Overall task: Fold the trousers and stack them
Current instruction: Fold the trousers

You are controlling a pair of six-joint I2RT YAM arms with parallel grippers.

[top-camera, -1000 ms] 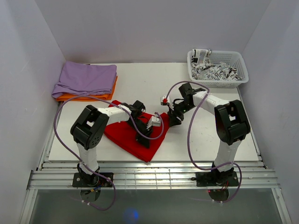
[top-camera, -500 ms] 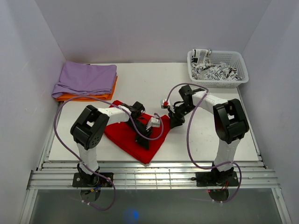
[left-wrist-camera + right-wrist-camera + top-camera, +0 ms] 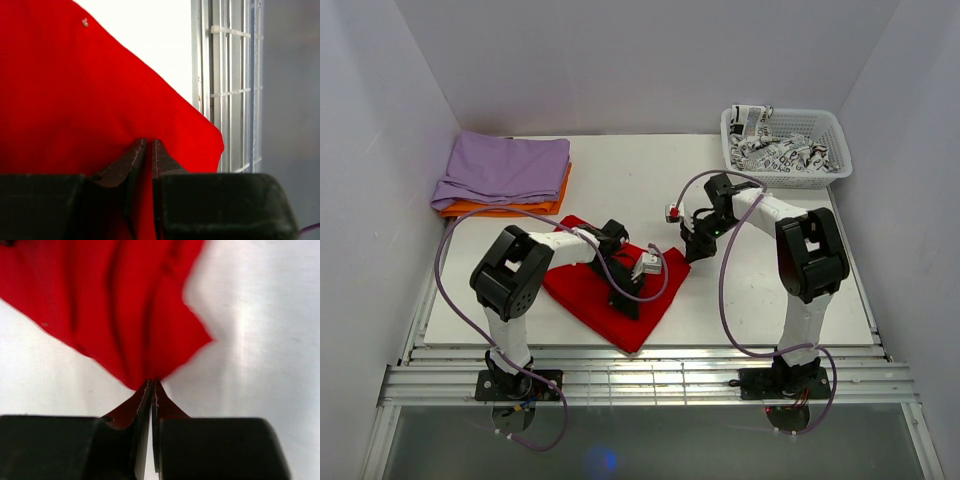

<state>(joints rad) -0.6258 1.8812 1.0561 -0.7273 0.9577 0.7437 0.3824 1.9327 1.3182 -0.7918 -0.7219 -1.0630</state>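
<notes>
Lying on white table [image 3: 620,170], pale lilac walls [image 3: 650,60] around, red trousers [image 3: 585,290] pinched in closed left fingers [image 3: 127,162] and right fingers [image 3: 167,407]

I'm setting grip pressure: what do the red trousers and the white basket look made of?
The red trousers look like soft, thin fabric with a matte finish. They gather into creases and lie limp on the table. The white basket is probably rigid moulded plastic, judging by its open lattice walls and even rim.

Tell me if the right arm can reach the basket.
Probably yes: the basket lies on its side, bare table between. But the right gripper is shut on the trousers, so release first.
</notes>
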